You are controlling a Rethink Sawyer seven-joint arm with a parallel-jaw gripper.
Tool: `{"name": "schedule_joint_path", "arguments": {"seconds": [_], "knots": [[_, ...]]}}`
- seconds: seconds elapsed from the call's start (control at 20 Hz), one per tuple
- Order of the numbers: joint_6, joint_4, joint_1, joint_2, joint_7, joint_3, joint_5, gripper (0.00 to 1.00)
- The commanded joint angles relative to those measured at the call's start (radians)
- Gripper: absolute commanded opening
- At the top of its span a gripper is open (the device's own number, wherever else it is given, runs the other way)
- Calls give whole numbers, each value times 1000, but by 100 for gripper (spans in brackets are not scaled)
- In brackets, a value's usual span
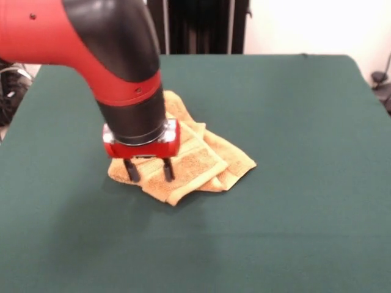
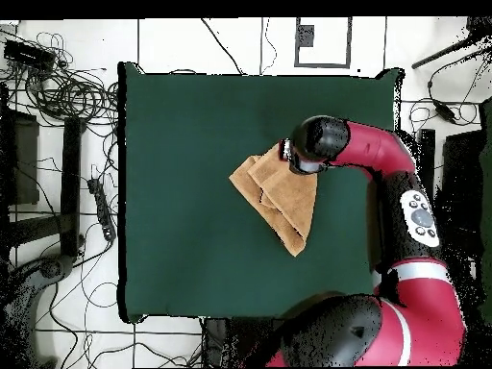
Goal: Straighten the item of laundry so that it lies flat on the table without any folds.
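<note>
Green worktop, towel lying folded near its middle. Gripper spreads its fingers, tips pressing a layered corner. Pinch several layers together and the folds simply drag along.

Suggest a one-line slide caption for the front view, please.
Sawyer's open gripper presses its fingertips onto a folded orange-tan towel on the green table.
</note>
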Motion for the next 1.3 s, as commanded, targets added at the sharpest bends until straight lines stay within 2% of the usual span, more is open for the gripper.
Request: {"name": "schedule_joint_path", "arguments": {"seconds": [0.05,0.4,0.9,1.3], "knots": [[-20,158,94,-28,53,24,0,100],[-64,118,69,40,-17,46,-8,100],[0,8,11,123,-173,97,-7,100],[-5,-24,21,167,-171,90,-31,100]]}}
